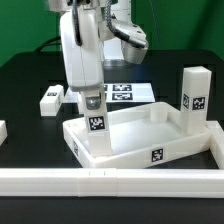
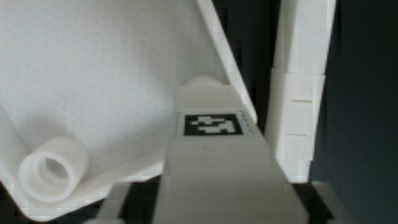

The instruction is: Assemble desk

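In the exterior view the gripper (image 1: pixel 93 106) points down and is clamped on a white leg (image 1: pixel 96 122), which stands upright with its tag showing at the corner of the desk top (image 1: pixel 140 140) on the exterior view's left. A second leg (image 1: pixel 193 95) stands at the tray's side on the exterior view's right. A third leg (image 1: pixel 52 98) lies apart on the table (image 1: pixel 30 70), near the marker board (image 1: pixel 125 93). In the wrist view the clamped leg runs between dark fingers (image 2: pixel 118 205) over the tray floor, with a round socket (image 2: pixel 59 165) just beside it.

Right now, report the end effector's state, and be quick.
End effector: closed on a white tagged leg, held upright at a corner of the desk top.
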`<state>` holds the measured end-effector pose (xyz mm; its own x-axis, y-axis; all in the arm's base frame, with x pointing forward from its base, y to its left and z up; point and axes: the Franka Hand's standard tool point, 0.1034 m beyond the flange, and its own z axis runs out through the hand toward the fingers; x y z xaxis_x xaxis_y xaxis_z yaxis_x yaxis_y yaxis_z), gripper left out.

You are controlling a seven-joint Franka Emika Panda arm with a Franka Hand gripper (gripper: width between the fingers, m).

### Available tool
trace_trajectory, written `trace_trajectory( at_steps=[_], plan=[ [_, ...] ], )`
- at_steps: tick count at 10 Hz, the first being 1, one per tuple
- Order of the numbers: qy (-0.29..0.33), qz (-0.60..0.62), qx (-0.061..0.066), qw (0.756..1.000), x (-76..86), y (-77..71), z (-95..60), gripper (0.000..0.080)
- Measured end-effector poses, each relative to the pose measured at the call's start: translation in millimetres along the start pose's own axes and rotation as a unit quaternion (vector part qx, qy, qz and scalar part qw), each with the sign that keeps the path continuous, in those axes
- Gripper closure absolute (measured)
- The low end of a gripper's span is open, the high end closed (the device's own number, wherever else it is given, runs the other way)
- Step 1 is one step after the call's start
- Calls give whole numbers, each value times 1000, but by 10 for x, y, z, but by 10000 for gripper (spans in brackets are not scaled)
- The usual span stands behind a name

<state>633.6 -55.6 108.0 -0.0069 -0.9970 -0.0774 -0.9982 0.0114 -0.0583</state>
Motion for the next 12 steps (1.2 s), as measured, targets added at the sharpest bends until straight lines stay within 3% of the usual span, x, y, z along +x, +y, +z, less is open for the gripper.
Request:
trace_trajectory(
  at_steps=[1, 2, 3, 4, 5, 8, 11, 12],
  plan=[
    [0, -9, 0, 1000, -3, 1, 2, 511],
    [0, -49, -1, 999, -3, 4, 5, 357],
    [1, -88, -1, 996, -4, 6, 7, 357],
    [1, -141, -1, 990, -15, 5, 7, 207],
    [0, -184, -1, 983, -41, 3, 10, 159],
    [-2, -344, -2, 939, -111, -2, 18, 150],
    [1, -495, -7, 869, -99, -23, 9, 150],
    [1, -516, -8, 857, -100, -25, 10, 150]
  ],
)
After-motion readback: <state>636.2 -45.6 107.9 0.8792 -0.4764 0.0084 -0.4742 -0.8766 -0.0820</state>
